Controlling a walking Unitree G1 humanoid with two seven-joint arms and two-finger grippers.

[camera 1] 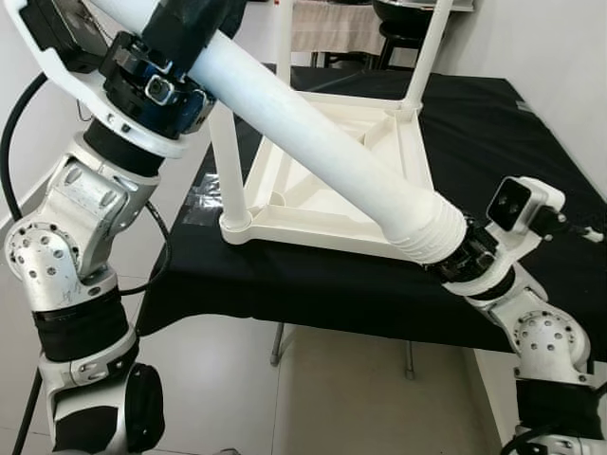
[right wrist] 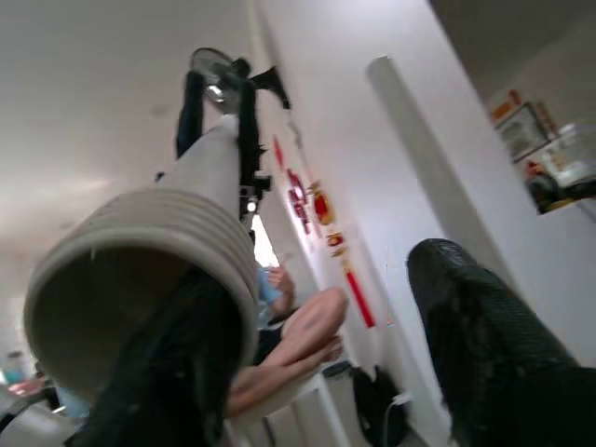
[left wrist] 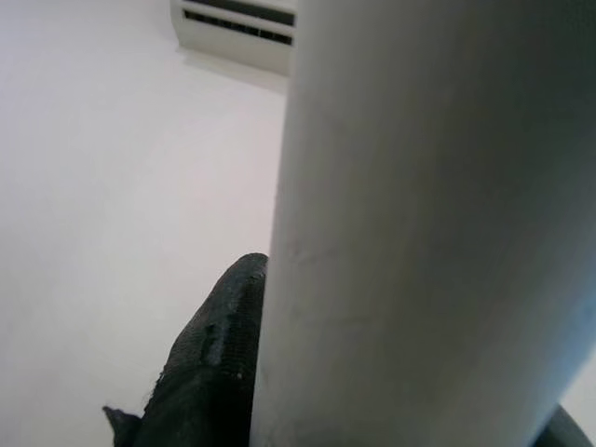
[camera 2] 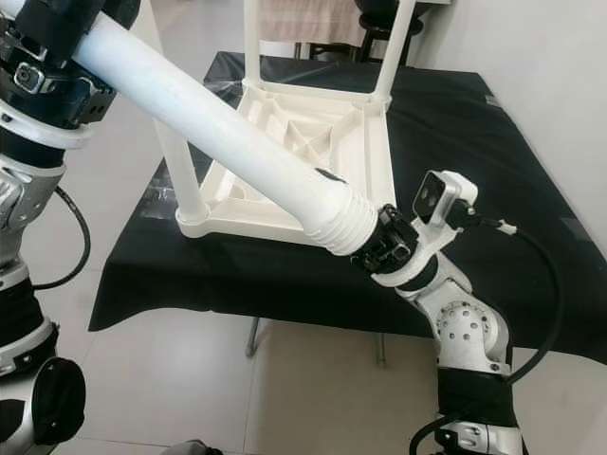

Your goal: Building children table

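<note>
Closest to the head camera, a long white plastic table leg (camera 1: 313,133) slants across the scene from 10 o'clock down to 4 o'clock, held between both arms. At its upper end the left gripper (camera 1: 185,28) is clamped on the leg; in the left wrist view one black finger (left wrist: 209,372) presses flat against the smooth white tube. At the lower, ribbed threaded end (camera 2: 337,223) sits the right gripper (camera 2: 384,245). In the right wrist view its fingers stand apart: one dark finger (right wrist: 158,372) lies against the hollow ribbed mouth of the leg, while the other (right wrist: 494,345) is off to the side, clear of it.

Behind the leg, toward 12 o'clock, the white child's tabletop (camera 1: 379,142) lies upside down on a table draped in black cloth (camera 1: 512,123), ribbed underside facing up. One leg (camera 1: 226,161) stands upright in its near corner at 9 o'clock, and two others (camera 1: 425,52) rise from the far corners.

Farther off, the right wrist view shows a pale wall with red decorations (right wrist: 321,209) and a seated person's bare legs (right wrist: 298,345).
</note>
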